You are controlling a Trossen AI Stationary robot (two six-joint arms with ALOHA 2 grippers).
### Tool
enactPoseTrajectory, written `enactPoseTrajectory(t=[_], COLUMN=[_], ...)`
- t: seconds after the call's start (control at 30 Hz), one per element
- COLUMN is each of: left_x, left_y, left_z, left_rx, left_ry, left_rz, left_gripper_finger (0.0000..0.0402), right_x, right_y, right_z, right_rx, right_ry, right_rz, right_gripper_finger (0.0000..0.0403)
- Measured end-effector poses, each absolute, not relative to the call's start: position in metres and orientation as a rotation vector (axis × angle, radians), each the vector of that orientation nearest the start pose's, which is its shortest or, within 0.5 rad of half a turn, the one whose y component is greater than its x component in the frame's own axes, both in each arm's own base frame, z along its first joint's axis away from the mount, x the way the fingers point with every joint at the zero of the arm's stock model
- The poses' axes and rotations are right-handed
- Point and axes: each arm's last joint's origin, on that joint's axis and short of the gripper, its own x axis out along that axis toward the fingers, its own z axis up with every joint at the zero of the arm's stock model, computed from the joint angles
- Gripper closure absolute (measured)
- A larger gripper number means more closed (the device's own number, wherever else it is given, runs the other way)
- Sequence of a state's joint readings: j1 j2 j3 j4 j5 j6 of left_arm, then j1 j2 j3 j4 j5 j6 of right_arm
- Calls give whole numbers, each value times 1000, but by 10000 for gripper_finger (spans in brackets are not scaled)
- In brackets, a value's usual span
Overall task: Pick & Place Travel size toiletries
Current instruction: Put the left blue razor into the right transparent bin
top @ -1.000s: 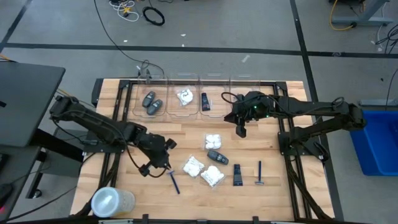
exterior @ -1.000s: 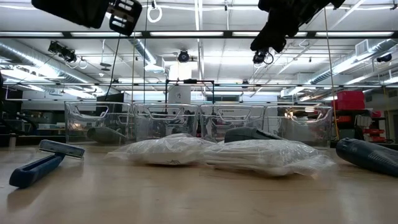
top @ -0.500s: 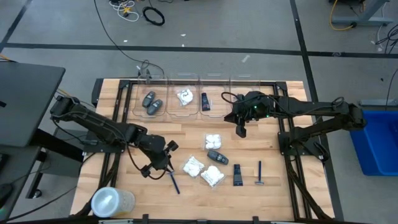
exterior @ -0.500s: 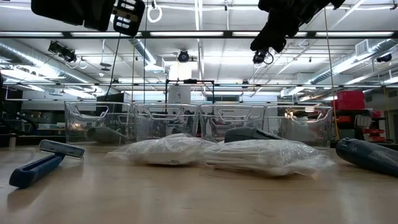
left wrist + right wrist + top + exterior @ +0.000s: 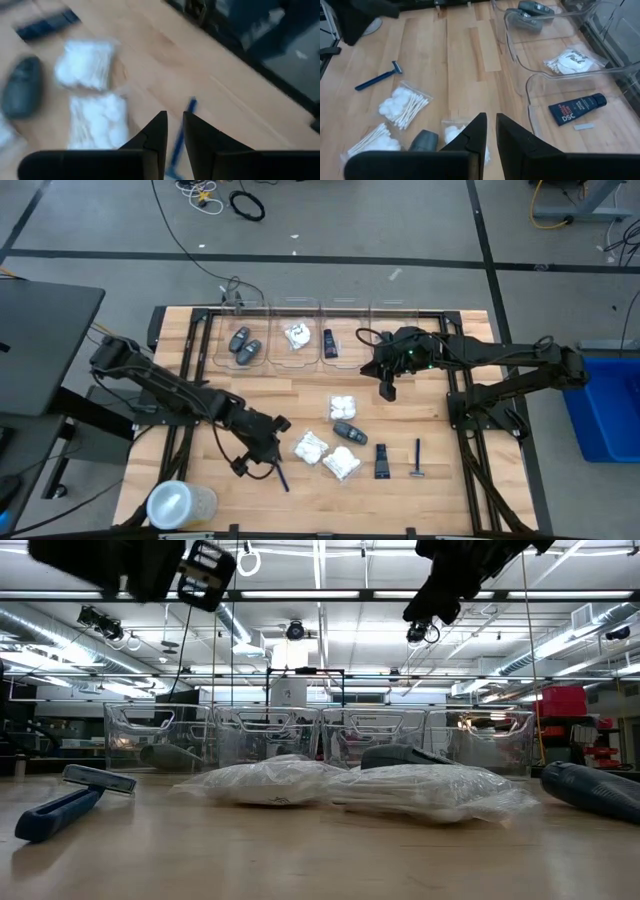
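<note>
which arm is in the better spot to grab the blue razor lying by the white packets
The left. In the high view the left gripper hovers right beside that blue razor, and the razor shows just past its fingers in the left wrist view. The right gripper hangs near the clear bins, well away from it.

Clear bins [image 5: 310, 340]; translucent round container [image 5: 180, 503]

Bright, even light from ceiling strip lamps [image 5: 400, 595]; shadows on the bench [image 5: 300, 395] stay soft. The left wrist view smears with motion blur.
</note>
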State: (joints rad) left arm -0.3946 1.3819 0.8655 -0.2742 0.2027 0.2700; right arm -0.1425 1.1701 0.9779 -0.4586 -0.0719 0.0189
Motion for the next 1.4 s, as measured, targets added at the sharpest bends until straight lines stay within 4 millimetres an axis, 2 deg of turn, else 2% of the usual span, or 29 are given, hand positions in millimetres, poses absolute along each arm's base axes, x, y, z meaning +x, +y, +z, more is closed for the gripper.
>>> enactPoseTrajectory(t=[0.17,0.53,0.63,1.0,1.23,1.4], left_x=[261,260,260,260,259,264], left_y=[-124,-132,-132,-131,-132,-135], left_z=[210,208,208,208,208,201], left_rx=[336,437,462,461,490,488], left_ry=[774,752,743,750,723,722], left_rz=[-705,-728,-735,-727,-783,-814], left_gripper_finger=[333,330,315,216,210,209], right_x=[244,245,245,245,245,245], right_y=[-33,-33,-33,-33,-33,-33], right_z=[301,301,301,301,301,301], right_rx=[87,86,86,86,86,86], right_ry=[637,632,633,633,633,633], right_rz=[-75,-76,-76,-77,-77,-76], right_gripper_finger=[357,357,357,357,357,357])
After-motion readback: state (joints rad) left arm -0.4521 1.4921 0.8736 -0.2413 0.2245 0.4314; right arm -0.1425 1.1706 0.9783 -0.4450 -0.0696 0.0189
